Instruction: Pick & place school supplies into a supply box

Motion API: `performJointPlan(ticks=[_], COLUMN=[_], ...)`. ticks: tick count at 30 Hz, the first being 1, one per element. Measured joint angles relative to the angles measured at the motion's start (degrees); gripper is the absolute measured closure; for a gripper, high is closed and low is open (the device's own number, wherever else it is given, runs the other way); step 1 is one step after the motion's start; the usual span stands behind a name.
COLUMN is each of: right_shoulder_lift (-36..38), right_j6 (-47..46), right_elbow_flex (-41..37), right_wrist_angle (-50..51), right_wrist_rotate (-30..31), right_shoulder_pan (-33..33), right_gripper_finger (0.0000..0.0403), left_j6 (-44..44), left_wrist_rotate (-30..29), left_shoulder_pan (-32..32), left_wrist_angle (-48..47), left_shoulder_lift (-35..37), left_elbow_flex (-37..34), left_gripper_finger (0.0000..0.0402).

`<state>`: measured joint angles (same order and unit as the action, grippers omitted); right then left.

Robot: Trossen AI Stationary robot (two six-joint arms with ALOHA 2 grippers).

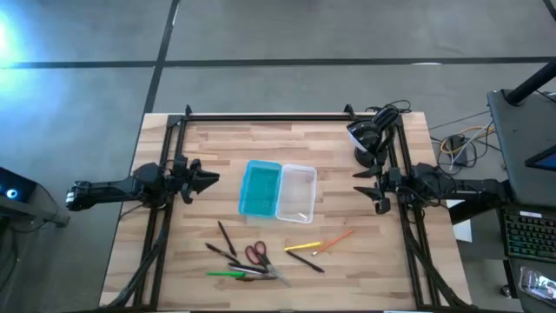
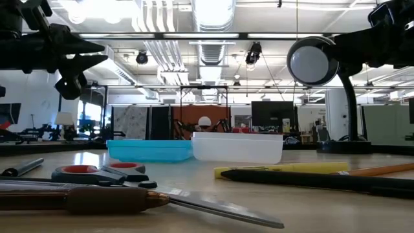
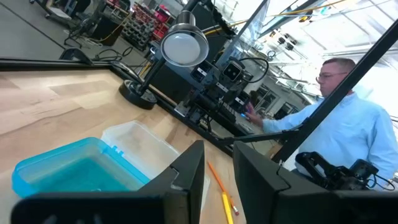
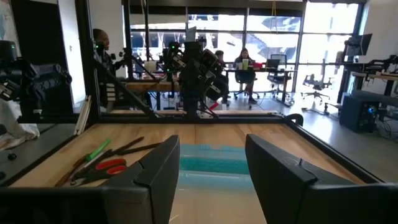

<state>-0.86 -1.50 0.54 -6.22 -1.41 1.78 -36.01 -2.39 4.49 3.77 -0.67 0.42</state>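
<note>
My left gripper (image 1: pixel 211 180) hangs above the counter's (image 1: pixel 382 261) left side, jaws a little apart and holding nothing, pointed toward the middle. Just beyond it the teal tray (image 1: pixel 260 188) lies open, and touching its right edge sits the clear supply box (image 1: pixel 296 193), side by side at the counter's centre. Nearer the front edge the supplies lie loose: four dark pens (image 1: pixel 224 242) and a green pen (image 1: pixel 224 274) to the left, the red-handled scissors (image 1: pixel 256 254) in the middle, then a yellow pencil (image 1: pixel 303 246), another black pen (image 1: pixel 306 262) and an orange pencil (image 1: pixel 337 239). My right gripper (image 1: pixel 368 183) waits over the right side, jaws partly apart and empty, beside a round desk lamp (image 1: pixel 362 136) at the far right corner.
</note>
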Motion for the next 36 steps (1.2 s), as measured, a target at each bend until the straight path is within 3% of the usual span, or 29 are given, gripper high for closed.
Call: performJointPlan(ticks=[30,34,36], right_shoulder_lift=[-0.02,-0.01,0.02], right_j6=[1.15,4.36,-2.38], right_elbow_flex=[0.0,0.0,0.0], right_wrist_angle=[-0.2,-2.36,-4.53], right_wrist_rotate=[0.0,8.18,11.64], right_shoulder_pan=[0.0,0.0,0.0], right_gripper_finger=[0.0229,0.0229,0.0229], left_j6=[0.0,0.0,0.0], left_wrist_rotate=[0.0,0.0,0.0], left_shoulder_pan=[-0.02,-0.02,0.0], left_wrist_angle=[0.02,0.04,0.02], left_shoulder_lift=[0.0,-0.02,-0.02], left_elbow_flex=[-0.01,-0.02,0.0], left_gripper_finger=[0.0333,0.0333,0.0333])
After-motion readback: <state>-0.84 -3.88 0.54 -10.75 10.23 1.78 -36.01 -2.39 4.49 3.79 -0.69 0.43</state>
